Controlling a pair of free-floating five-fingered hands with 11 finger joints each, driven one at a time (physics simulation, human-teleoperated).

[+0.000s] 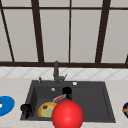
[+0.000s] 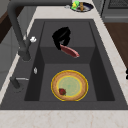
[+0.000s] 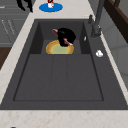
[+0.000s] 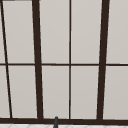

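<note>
A reddish sausage [image 2: 69, 51] is held clamped in the right robot hand [image 2: 61, 36] above the yellow plate [image 2: 69, 85] (not yet set down); the left robot hand [image 1: 26, 109], fingers curled, is seen left of the plate.

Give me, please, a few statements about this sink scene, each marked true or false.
1. The right robot hand holds a reddish sausage over the sink basin. True.
2. The yellow-rimmed plate lies on the counter beside the sink. False: it lies on the basin floor.
3. The left robot hand hangs at the basin's front left corner, apart from the plate. True.
4. The blue plate sits on the counter to the right of the sink. False: it sits to the left.
5. The faucet stands at the sink's back edge, before the window. True.
</note>
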